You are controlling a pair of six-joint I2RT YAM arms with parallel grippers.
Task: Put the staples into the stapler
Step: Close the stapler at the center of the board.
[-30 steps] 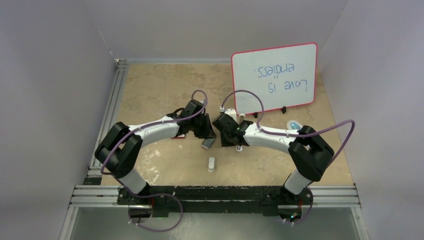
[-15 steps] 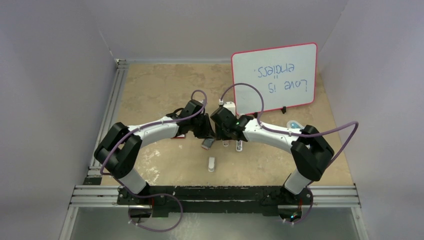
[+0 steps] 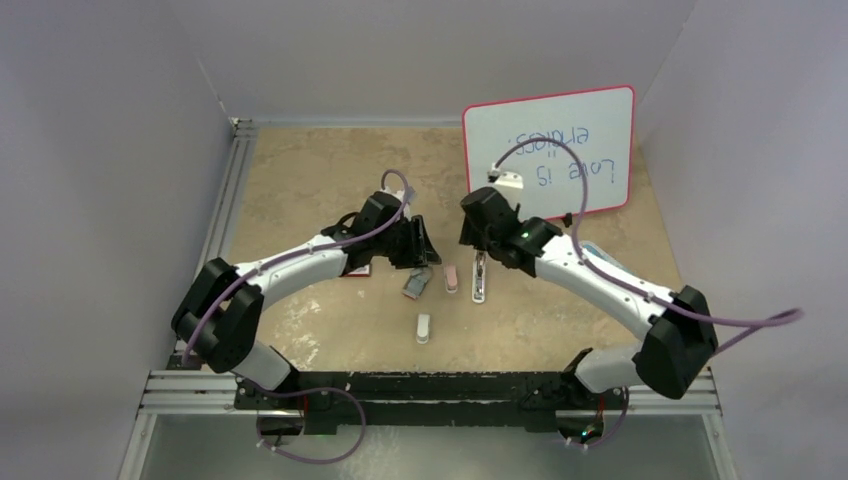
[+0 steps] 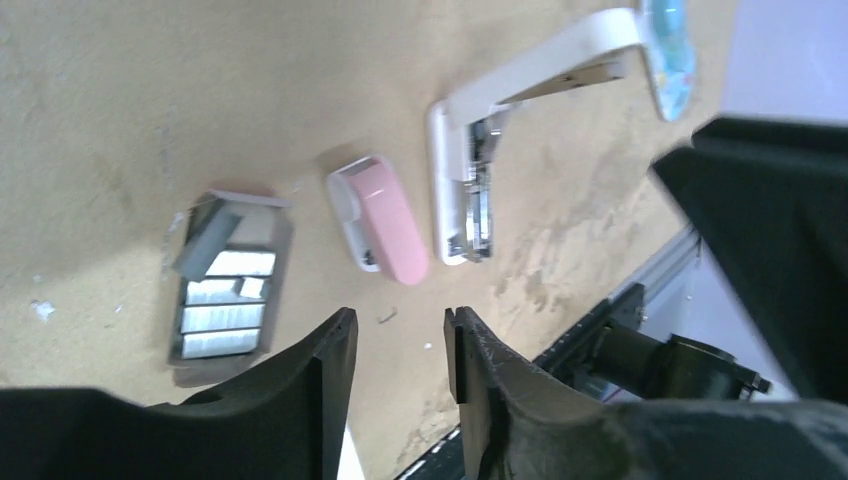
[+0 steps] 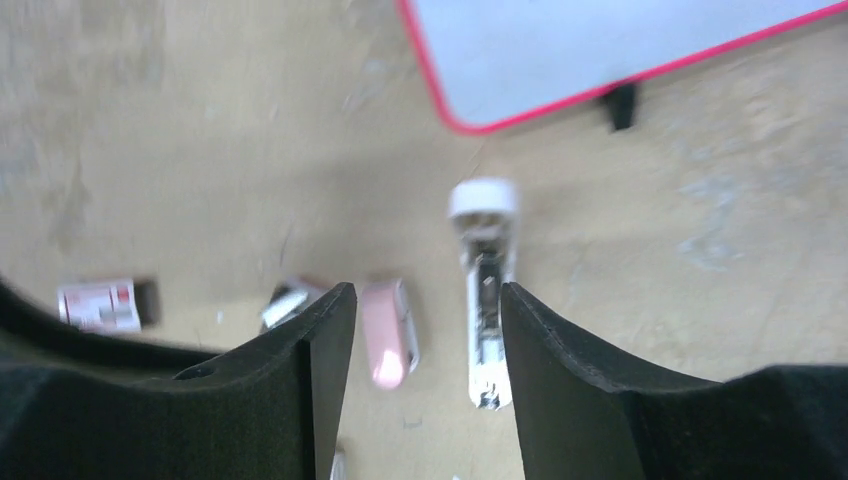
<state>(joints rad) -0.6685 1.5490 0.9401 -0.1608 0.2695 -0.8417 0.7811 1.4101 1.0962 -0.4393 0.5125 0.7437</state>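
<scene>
The staples (image 4: 222,292) are silvery strips in a small grey tray (image 3: 415,285) on the table. A pink mini stapler (image 4: 380,220) lies right of the tray. Beside that is a white stapler (image 4: 462,190), hinged open with its metal channel bare. In the top view the pink one (image 3: 450,278) and the white one (image 3: 480,278) lie side by side. My left gripper (image 4: 400,335) hovers open and empty, just short of the tray and the pink stapler. The right gripper (image 5: 425,300) is open and empty, raised above both staplers (image 5: 485,330).
A red-pink cardboard box (image 3: 358,270) lies under the left arm. One small white object (image 3: 424,327) sits nearer the arm bases. A red-framed whiteboard (image 3: 550,155) stands at the back right, close behind the right wrist. A metal rail (image 3: 225,210) runs along the left edge.
Both grippers have opened. The right arm has lifted and drawn back toward the whiteboard, uncovering the white stapler. The left gripper has pulled slightly away from the tray.
</scene>
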